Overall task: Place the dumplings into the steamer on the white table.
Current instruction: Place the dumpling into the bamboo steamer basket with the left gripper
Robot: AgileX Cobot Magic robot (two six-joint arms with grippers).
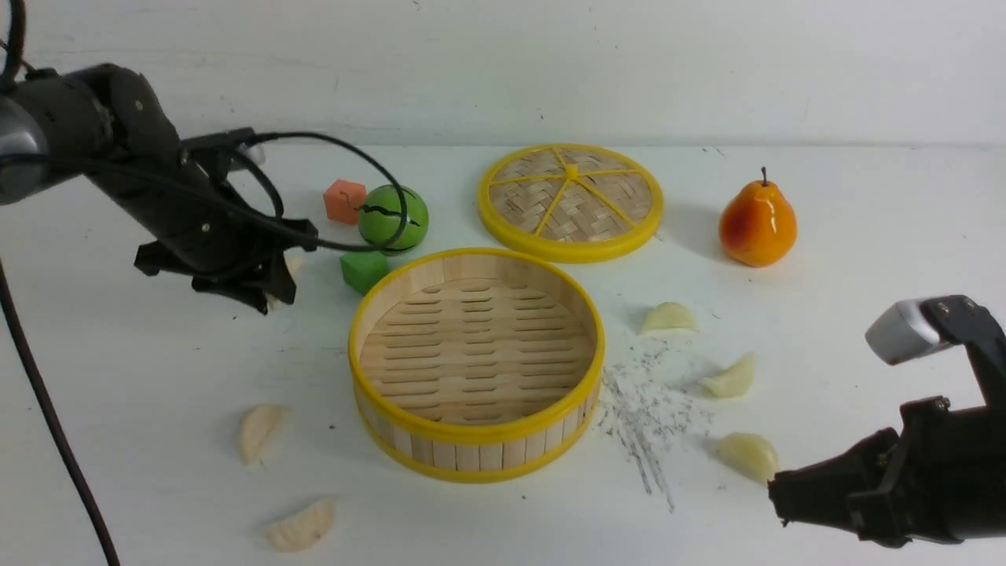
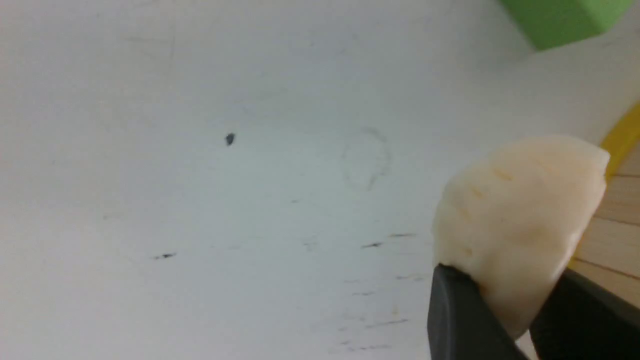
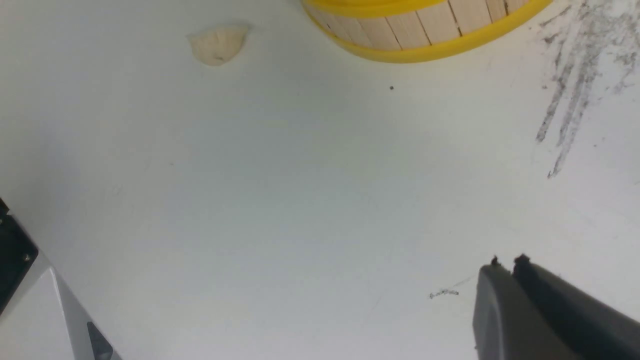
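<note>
The steamer [image 1: 479, 432] stands empty in the middle of the white table [image 1: 157, 377]. My left gripper [image 1: 271, 295] hovers just left of its far-left rim, shut on a cream dumpling [image 2: 520, 225]; the left wrist view shows both black fingers [image 2: 450, 310] pinching the dumpling's lower end, beside the steamer wall [image 2: 617, 210]. Two dumplings [image 1: 259, 431] [image 1: 302, 525] lie at the front left, three more [image 1: 668, 317] [image 1: 731, 377] [image 1: 750, 454] to the steamer's right. My right gripper [image 1: 778, 491] is shut and empty at the front right, its tips [image 3: 507, 260] over bare table.
The woven yellow-rimmed lid [image 1: 570, 200] lies behind the steamer, with an orange pear [image 1: 757, 222] to its right. A green ball [image 1: 393, 218], a red-orange cube [image 1: 344, 201] and a green cube [image 1: 363, 270] cluster near my left gripper. Grey scuffs [image 1: 644, 409] mark the table.
</note>
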